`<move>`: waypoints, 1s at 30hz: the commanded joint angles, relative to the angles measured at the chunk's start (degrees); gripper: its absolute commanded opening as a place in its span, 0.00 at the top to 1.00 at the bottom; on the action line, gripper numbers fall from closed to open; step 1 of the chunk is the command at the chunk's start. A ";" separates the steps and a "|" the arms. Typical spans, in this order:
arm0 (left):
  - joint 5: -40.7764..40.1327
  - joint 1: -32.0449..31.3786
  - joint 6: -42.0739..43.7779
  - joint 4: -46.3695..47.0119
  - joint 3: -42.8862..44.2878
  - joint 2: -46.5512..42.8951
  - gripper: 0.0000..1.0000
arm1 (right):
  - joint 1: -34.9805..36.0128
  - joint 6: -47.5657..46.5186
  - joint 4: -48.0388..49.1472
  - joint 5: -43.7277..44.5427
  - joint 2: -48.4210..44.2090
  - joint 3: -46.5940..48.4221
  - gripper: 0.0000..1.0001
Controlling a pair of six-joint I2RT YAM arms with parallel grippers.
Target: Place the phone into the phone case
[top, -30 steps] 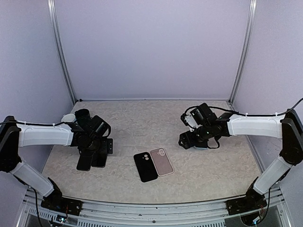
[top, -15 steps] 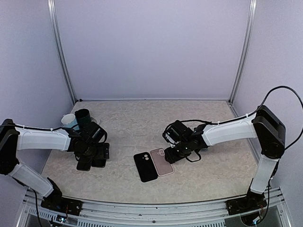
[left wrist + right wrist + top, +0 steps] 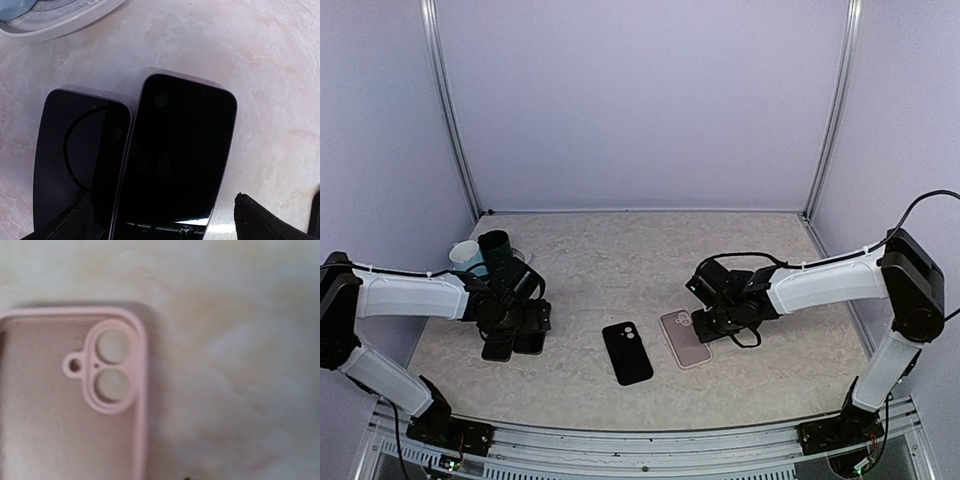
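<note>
Leftward on the beige marbled tabletop [image 3: 620,260], a dark-screened, lilac-edged phone [image 3: 175,155] is seen lying face up against a second dark phone [image 3: 75,150]. It is straddled by the left gripper [image 3: 515,343], whose jaws are spread wide and grip nothing. A pink, round-cornered phone case [image 3: 685,341] lies right of centre, its far end beneath the right gripper [image 3: 706,322], whose jaw opening cannot be told. A black rectangular slab [image 3: 627,353] lies between.

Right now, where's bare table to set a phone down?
Widest: back half of the table. Also between the black case and the left gripper. Crowded: pink case at the right gripper, two phones under the left.
</note>
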 commanded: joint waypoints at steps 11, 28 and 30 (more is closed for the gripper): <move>6.48 3.49 4.02 6.39 1.65 5.65 0.23 | -5.10 -1.02 -1.50 5.16 -9.46 -6.78 0.70; 7.02 3.44 4.81 6.03 2.41 8.81 0.21 | -6.06 -3.69 -0.78 5.64 -12.13 -6.55 0.59; 5.78 3.38 4.81 4.62 3.22 9.38 0.18 | -6.11 -4.17 -0.60 5.66 -12.59 -6.50 0.59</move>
